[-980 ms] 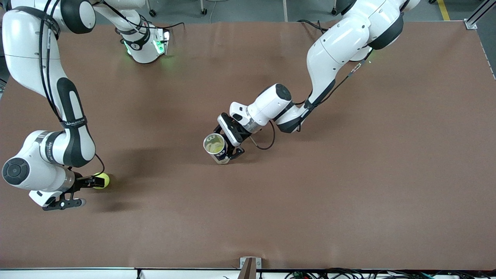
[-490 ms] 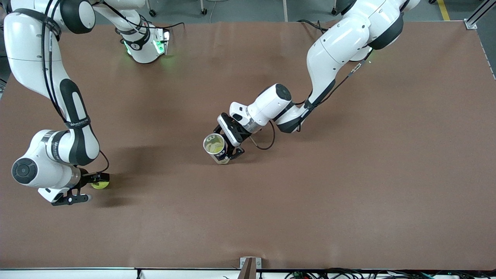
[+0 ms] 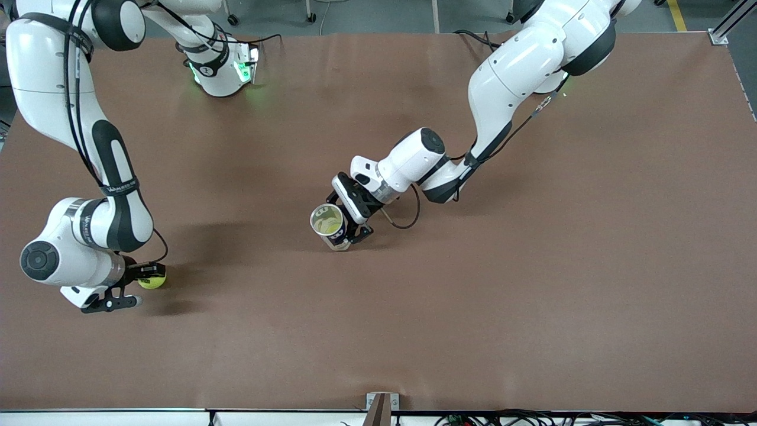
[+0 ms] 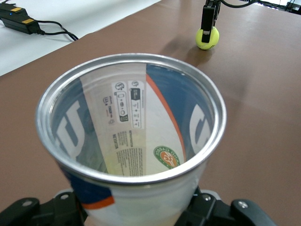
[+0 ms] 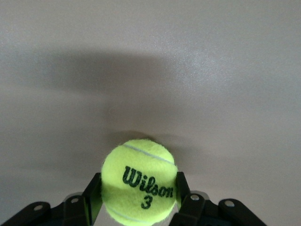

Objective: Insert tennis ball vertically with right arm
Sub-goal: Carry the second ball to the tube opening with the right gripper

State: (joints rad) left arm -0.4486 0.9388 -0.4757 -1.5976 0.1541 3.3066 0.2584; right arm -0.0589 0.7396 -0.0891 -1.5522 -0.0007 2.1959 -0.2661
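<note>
A yellow-green Wilson tennis ball (image 3: 153,281) lies on the brown table (image 3: 532,266) near the right arm's end. My right gripper (image 3: 145,279) is low over it. In the right wrist view its two black fingers (image 5: 92,197) press both sides of the ball (image 5: 139,186), so the right gripper (image 5: 136,200) is shut on it. My left gripper (image 3: 349,231) is shut on the lower part of an open tennis-ball can (image 3: 327,223) at mid-table, mouth up. In the left wrist view the can (image 4: 131,141) fills the frame, held by the left gripper (image 4: 136,217), and the ball (image 4: 207,38) shows beside it.
The right arm's base (image 3: 222,68) stands at the table's edge farthest from the front camera. A metal bracket (image 3: 381,402) sits at the table's near edge. A black power adapter with cables (image 4: 19,19) lies on a white surface off the table.
My right arm has shifted toward the ball and lowered, and its fingers now flank and grip the ball. The left arm and the can have not moved.
</note>
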